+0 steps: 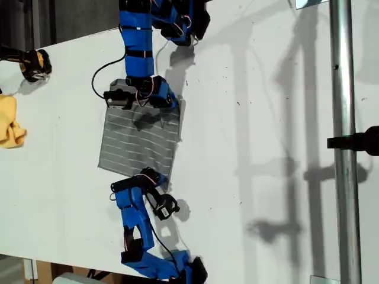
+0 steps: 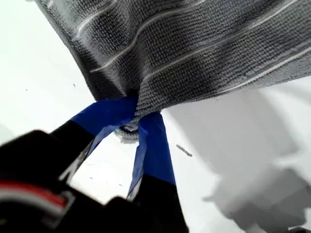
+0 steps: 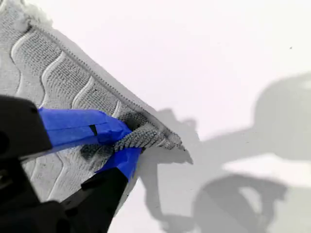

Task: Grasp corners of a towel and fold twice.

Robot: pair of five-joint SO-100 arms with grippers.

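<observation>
Pinching one corner of the towel in each clenched pincer, first and second, I judge both must lift evenly and carry the edge across the cloth lying mid-counter, keeping it taut.

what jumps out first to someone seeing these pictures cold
The grey rectangular cloth with thin white stripes lies flat mid-table, between two blue robot arms that reach in from the exterior view's top and bottom. Each wrist view shows a blue-taped hand pinching a corner of it: my first hand bunches the fabric, my second hand nips a tip against the white table. A crumpled plain yellow cloth sits apart at the exterior view's left edge.
</observation>
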